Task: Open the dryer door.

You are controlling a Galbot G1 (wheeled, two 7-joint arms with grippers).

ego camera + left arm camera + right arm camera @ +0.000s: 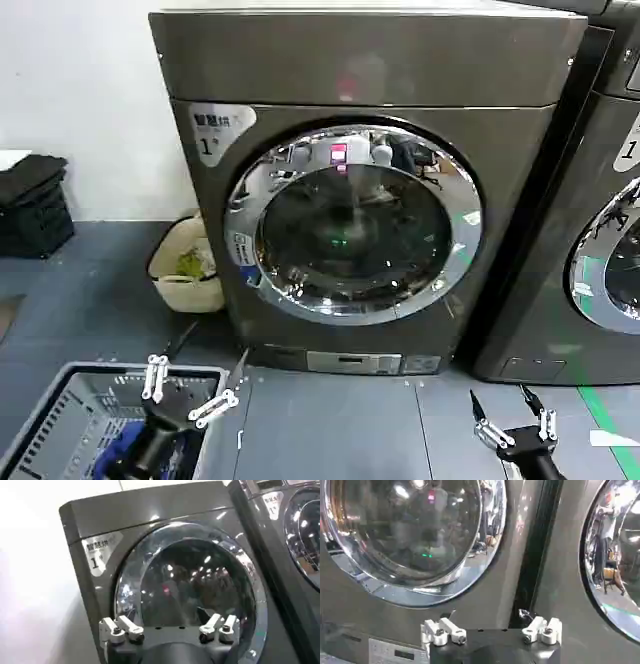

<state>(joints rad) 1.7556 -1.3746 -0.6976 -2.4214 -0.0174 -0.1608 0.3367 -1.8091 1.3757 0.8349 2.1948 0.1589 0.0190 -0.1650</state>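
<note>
Nearest, at the bottom of the head view, the left gripper (187,388) hangs at lower left over a grey basket (60,420), fingers spread wide, holding nothing. The right gripper (513,417) sits at lower right, likewise open and empty. Beyond them, mid-frame, the dryer (300,70) stands with the dryer door (352,222) closed flush against its front.

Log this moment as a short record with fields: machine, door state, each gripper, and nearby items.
machine: bronze-grey metallic front-loading dryer with a silver corner label reading "1"
door: round chrome-rimmed porthole dryer door with dark glass, shut flush
left gripper: open, low, above a grey slatted basket, clear of the door
right gripper: open, low, over the dark floor
neighbour: second darker machine, beside the dryer
also: cream bag at the dryer's side
</note>
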